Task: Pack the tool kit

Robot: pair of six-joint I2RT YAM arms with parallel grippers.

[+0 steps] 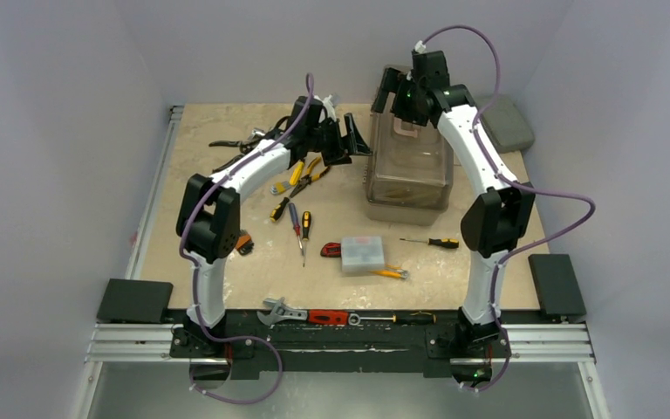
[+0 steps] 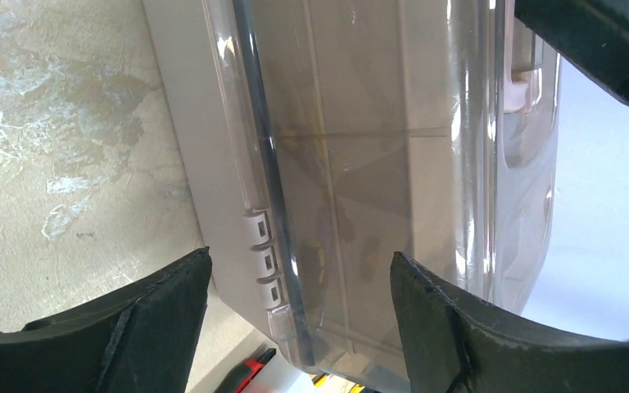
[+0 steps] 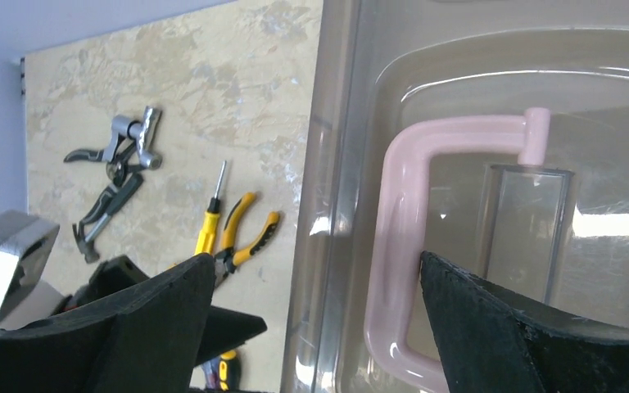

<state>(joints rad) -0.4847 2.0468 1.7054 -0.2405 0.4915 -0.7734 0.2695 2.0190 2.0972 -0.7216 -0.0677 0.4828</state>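
Here the toolbox (image 1: pixel 406 175) sits lid-up, long axis running near to far.

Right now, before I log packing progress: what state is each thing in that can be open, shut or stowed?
Toolbox, upright.
Smoky lid, shut.
Pink handle, lying flat in the lid's recess.
Left claw, open, beside the toolbox.
Right claw, open, over the handle.
Black-and-yellow screwdriver, loose outside the toolbox.
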